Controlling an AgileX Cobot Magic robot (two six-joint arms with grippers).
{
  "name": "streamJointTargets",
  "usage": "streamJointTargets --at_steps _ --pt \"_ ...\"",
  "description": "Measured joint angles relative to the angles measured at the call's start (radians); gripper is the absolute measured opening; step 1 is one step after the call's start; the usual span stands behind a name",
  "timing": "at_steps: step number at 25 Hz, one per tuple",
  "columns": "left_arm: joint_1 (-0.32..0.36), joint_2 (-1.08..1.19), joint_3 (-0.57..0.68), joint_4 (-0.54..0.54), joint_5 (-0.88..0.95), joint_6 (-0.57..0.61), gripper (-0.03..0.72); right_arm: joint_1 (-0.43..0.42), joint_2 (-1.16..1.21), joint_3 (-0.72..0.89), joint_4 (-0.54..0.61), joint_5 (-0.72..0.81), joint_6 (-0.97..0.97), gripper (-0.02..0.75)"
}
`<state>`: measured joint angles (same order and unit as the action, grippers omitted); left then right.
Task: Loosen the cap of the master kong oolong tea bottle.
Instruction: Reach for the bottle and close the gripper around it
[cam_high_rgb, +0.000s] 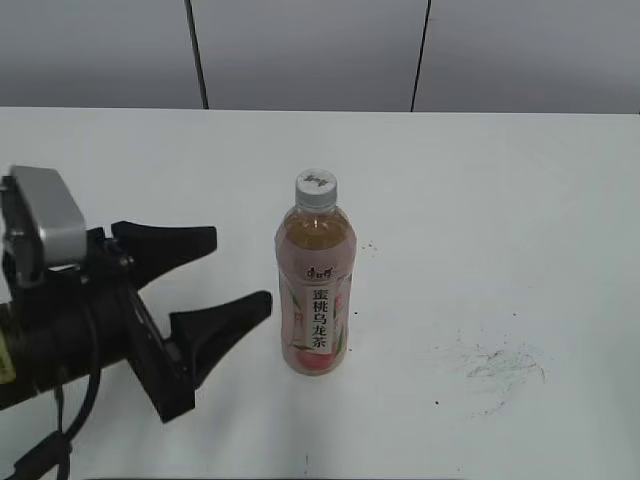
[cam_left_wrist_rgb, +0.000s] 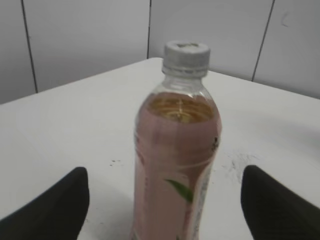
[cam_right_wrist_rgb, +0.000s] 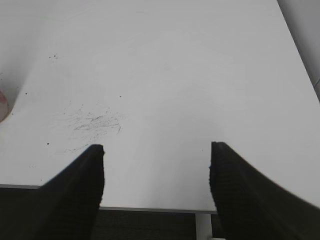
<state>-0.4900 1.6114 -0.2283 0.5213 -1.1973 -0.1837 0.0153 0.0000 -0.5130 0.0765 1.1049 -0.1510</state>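
Note:
The master kong oolong tea bottle (cam_high_rgb: 315, 300) stands upright mid-table, filled with amber tea and wrapped in a pink label with a white strip of characters. Its white-grey cap (cam_high_rgb: 316, 188) is on the neck. My left gripper (cam_high_rgb: 243, 270) is open just left of the bottle at label height, its black fingers (cam_high_rgb: 225, 315) pointing at it without touching. In the left wrist view the bottle (cam_left_wrist_rgb: 175, 165) and cap (cam_left_wrist_rgb: 186, 57) fill the middle, with the left gripper (cam_left_wrist_rgb: 165, 172) spread wide either side. My right gripper (cam_right_wrist_rgb: 156, 150) is open over bare table near the front edge, holding nothing.
The white table (cam_high_rgb: 500, 200) carries dark scuff marks (cam_high_rgb: 495, 365) to the right of the bottle, which also show as scuff marks (cam_right_wrist_rgb: 95, 122) in the right wrist view. A pink sliver of the bottle (cam_right_wrist_rgb: 2, 106) shows at that view's left edge. Grey wall panels (cam_high_rgb: 300, 50) stand behind.

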Motion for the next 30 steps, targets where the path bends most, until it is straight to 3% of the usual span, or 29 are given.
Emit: streamJointTargets --at_steps 4,30 --pt "0.000 0.103 -0.039 0.079 -0.005 0.000 0.557 0.000 0.000 0.000 0.000 0.000 0.003 0.501" --pt "-0.037 0.288 -0.346 0.144 -0.010 -0.071 0.563 0.000 0.000 0.000 0.000 0.000 0.008 0.501"
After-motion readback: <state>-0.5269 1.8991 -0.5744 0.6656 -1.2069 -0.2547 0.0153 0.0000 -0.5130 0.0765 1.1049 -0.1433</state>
